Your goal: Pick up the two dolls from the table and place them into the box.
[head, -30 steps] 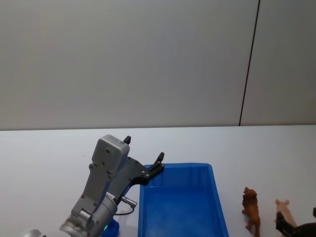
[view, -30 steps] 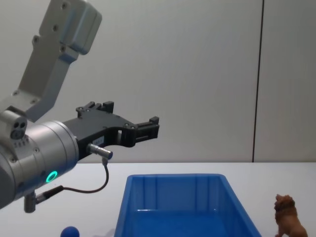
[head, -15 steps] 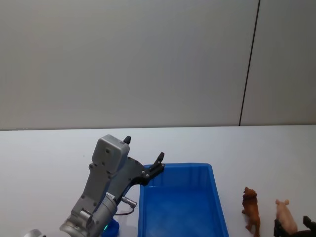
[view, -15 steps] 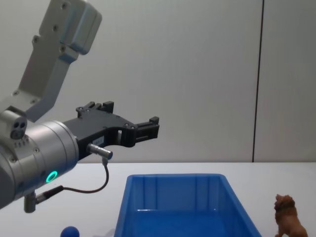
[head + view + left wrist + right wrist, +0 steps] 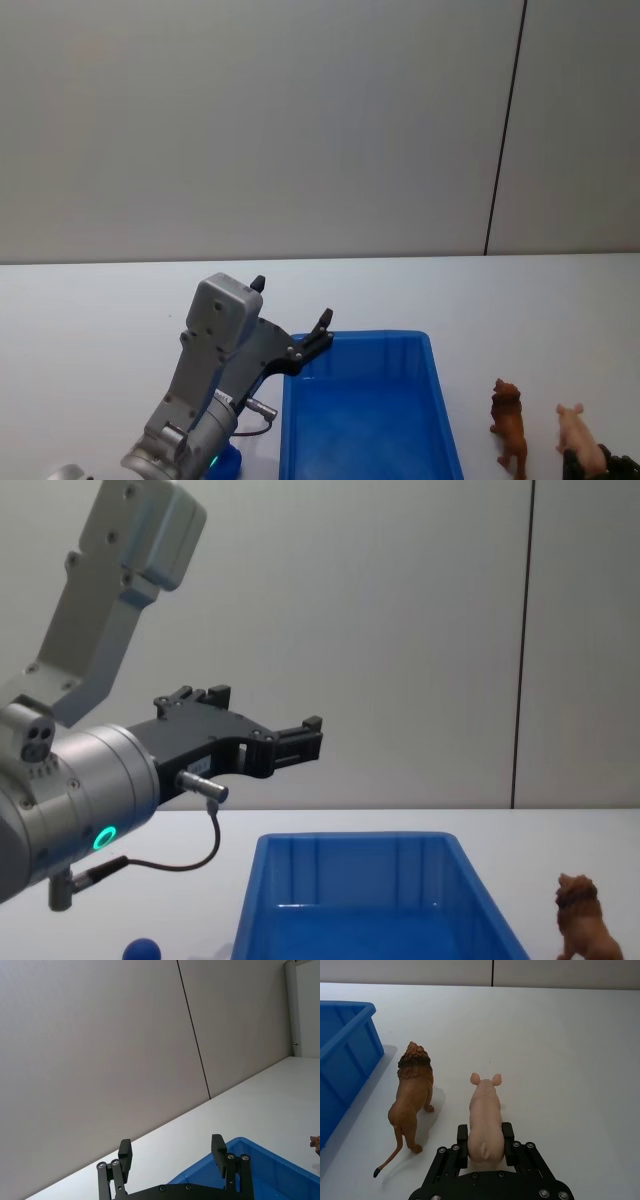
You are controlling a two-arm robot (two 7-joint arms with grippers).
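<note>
The brown lion doll stands on the white table, right of the blue box. A small dark-blue toy lies left of the box, below my left arm. My left gripper hangs open in the air over the box's far-left corner, holding nothing. My right gripper is low at the table's near right, its fingers closed against the flanks of a pink pig figurine beside the lion.
The pig stands close to the lion's right side, with a narrow gap between them. The box wall is just left of the lion. A grey wall with a dark vertical seam rises behind the table.
In the head view my right gripper has slipped down toward the lower edge, uncovering more of the pig. The left arm, lion and box have not moved.
</note>
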